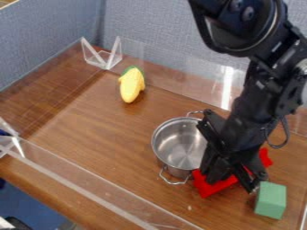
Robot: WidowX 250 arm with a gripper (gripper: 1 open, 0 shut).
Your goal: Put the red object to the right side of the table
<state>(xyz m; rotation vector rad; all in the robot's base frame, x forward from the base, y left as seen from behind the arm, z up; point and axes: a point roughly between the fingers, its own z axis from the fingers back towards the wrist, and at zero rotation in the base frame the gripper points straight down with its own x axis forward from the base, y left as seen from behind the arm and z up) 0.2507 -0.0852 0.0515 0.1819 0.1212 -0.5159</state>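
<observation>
Dark wood-grain worktop (84,103) carries a steel pot (180,146) beside which the hand (231,177), pointing down, pinches the red block (222,184) near a green cube (274,199); grasping looks done, so lifting and carrying it rightward likely comes next.

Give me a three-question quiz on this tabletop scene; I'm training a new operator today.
1. True or false: the gripper is down at the red object.
2. Which item lies nearest the table's far wall? A) green cube B) steel pot C) yellow object
3. Fill in: the red object lies between the pot and the ____.

Key: 1 true; 2 C; 3 green cube.
</observation>
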